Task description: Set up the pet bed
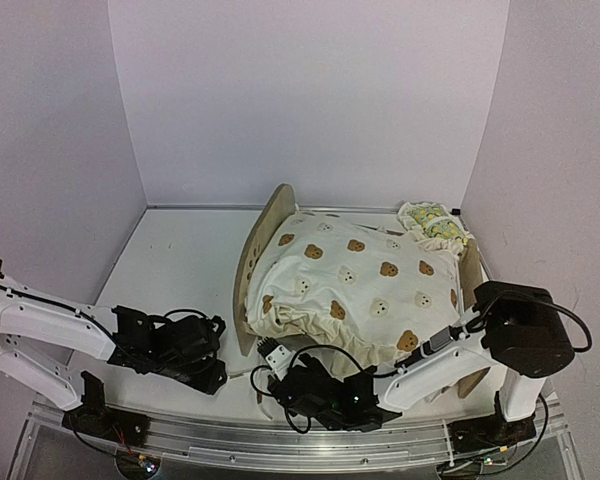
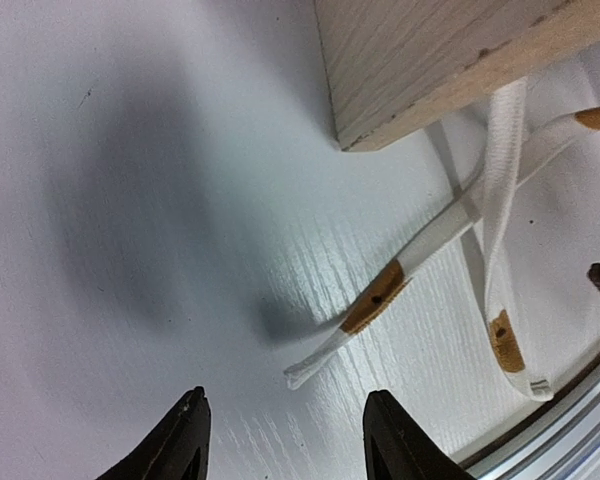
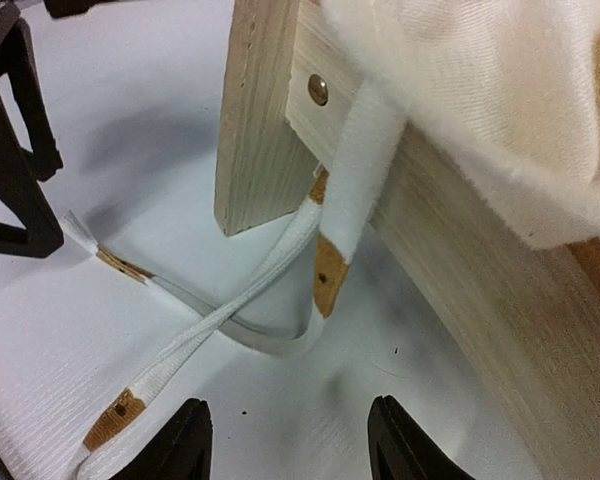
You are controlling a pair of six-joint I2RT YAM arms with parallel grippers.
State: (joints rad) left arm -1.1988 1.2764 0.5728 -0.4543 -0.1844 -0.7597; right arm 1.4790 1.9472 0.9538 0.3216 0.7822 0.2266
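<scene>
Jaws of the left gripper (image 2: 285,445) stand partly apart, low over the table (image 2: 130,120), holding nothing. The end of a white strap (image 2: 420,250) lies just ahead of them, untouched. The right gripper (image 3: 285,445) is likewise part-open and empty, close to the near corner leg of the pet bed (image 1: 263,235), with crossed straps (image 3: 280,260) on the table before it. The pet bed sits right of centre. A bear-print cushion (image 1: 350,280) bulges in it, sagging over the near rail, and a small pillow (image 1: 430,222) lies at its far right end.
</scene>
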